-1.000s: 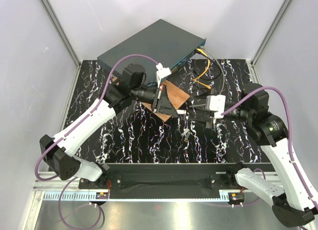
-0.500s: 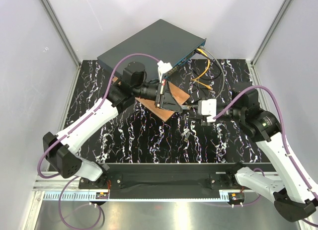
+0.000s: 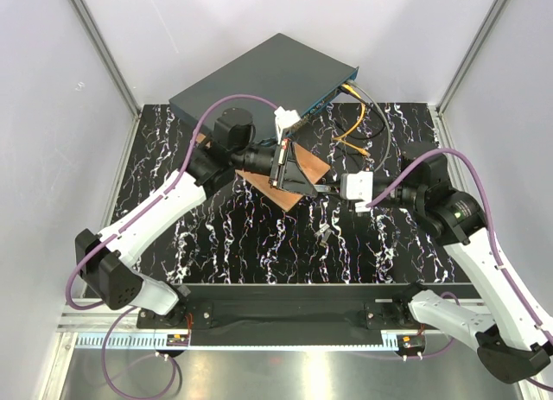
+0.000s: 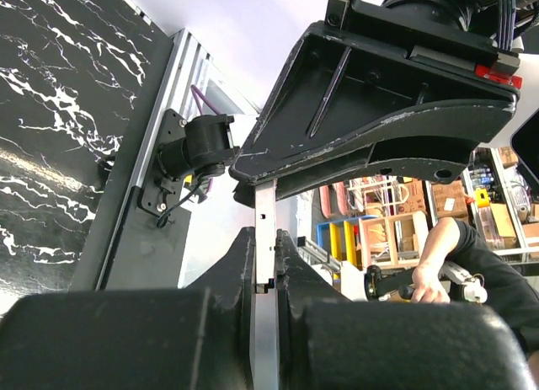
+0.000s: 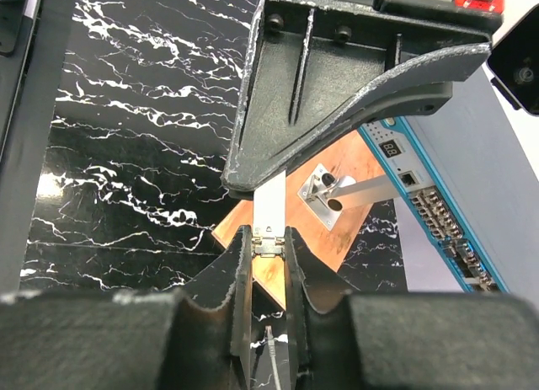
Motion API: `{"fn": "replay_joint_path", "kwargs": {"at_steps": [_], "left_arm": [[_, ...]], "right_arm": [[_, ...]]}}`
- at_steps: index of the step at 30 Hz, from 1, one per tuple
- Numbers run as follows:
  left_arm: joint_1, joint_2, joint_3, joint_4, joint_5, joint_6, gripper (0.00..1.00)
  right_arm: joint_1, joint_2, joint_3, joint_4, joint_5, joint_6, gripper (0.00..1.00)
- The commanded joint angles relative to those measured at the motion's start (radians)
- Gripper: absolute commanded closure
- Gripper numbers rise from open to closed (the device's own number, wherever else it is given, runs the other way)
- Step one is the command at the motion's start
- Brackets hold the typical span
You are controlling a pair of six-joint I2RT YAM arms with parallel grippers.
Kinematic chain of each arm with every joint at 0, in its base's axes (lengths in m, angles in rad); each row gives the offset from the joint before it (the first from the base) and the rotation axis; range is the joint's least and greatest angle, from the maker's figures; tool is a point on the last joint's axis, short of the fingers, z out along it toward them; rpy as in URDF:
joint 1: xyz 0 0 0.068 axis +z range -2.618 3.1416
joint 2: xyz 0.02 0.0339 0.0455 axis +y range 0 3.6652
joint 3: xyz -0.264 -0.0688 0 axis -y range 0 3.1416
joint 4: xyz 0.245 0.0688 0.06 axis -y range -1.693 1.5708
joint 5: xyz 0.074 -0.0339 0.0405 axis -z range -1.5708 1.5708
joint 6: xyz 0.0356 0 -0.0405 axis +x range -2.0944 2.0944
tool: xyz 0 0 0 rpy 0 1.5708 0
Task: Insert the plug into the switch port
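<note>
The black desk (image 3: 259, 244) with white streaks is the biggest thing here. The switch (image 3: 259, 76) sits at the far edge of the desk, near the middle. It is turned on a slant, so its thin blue-green front faces the near right corner.

The left arm (image 3: 155, 214) reaches in from the near left corner. The right arm (image 3: 484, 253) reaches in from the near right corner. The two arms meet over the middle of the desk.

A brown board (image 3: 314, 169) lies flat on the desk, just in front of the switch. Yellow cables (image 3: 352, 128) and a grey cable (image 3: 378, 128) run from the right end of the switch front down onto the desk.

The left fingers (image 4: 237, 272) are squeezed together on the plug (image 5: 269, 209). The right fingers (image 5: 240, 264) press on its two sides from the other way. So the plug is held up in the air between both arms, by the right corner of the board. It is well apart from the switch and not in any socket.

A tiny grey bit (image 3: 324, 236) lies on the desk, closer to the near edge.
</note>
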Motion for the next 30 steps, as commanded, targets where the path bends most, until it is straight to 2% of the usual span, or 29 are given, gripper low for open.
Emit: {"fn": "replay_joint_path", "kwargs": {"at_steps": [1, 4, 5, 7, 8, 9, 10, 12, 15, 17, 20, 23, 30], "left_arm": [[0.0, -0.014, 0.006, 0.071, 0.024, 0.001, 0.85], [0.017, -0.009, 0.093, 0.001, 0.019, 0.085, 0.68], [0.026, -0.004, 0.138, -0.042, 0.004, 0.182, 0.57], [0.07, 0.023, 0.293, -0.177, -0.015, 0.284, 0.49], [0.089, 0.032, 0.349, -0.217, -0.05, 0.357, 0.42], [0.11, 0.048, 0.398, -0.28, -0.071, 0.387, 0.4], [0.151, 0.051, 0.469, -0.302, -0.094, 0.412, 0.4], [0.182, 0.045, 0.532, -0.373, -0.233, 0.511, 0.4], [0.215, 0.016, 0.54, -0.423, -0.45, 0.655, 0.4], [0.216, 0.006, 0.529, -0.434, -0.63, 0.737, 0.42], [0.216, 0.011, 0.526, -0.48, -0.76, 0.827, 0.47], [0.218, 0.029, 0.505, -0.512, -0.823, 0.857, 0.51], [0.219, 0.069, 0.471, -0.524, -0.849, 0.881, 0.65]], "right_arm": [[0.018, 0.008, 0.04, 0.01, -0.005, 0.0, 1.0], [0.018, 0.014, 0.039, 0.039, 0.038, 0.081, 1.0], [0.018, 0.025, 0.039, 0.065, 0.096, 0.151, 1.0], [0.015, 0.042, 0.043, 0.087, 0.163, 0.216, 1.0], [0.003, 0.068, 0.048, 0.087, 0.212, 0.265, 1.0], [-0.014, 0.082, 0.06, 0.082, 0.219, 0.285, 1.0], [-0.034, 0.099, 0.069, 0.07, 0.218, 0.305, 1.0], [-0.115, 0.161, 0.107, 0.065, 0.207, 0.368, 1.0], [-0.218, 0.264, 0.176, 0.059, 0.202, 0.421, 1.0], [-0.229, 0.328, 0.201, 0.051, 0.257, 0.435, 1.0], [-0.233, 0.385, 0.223, 0.062, 0.309, 0.455, 1.0], [-0.236, 0.439, 0.246, 0.073, 0.348, 0.497, 1.0], [-0.235, 0.524, 0.304, 0.133, 0.406, 0.582, 1.0]]}}
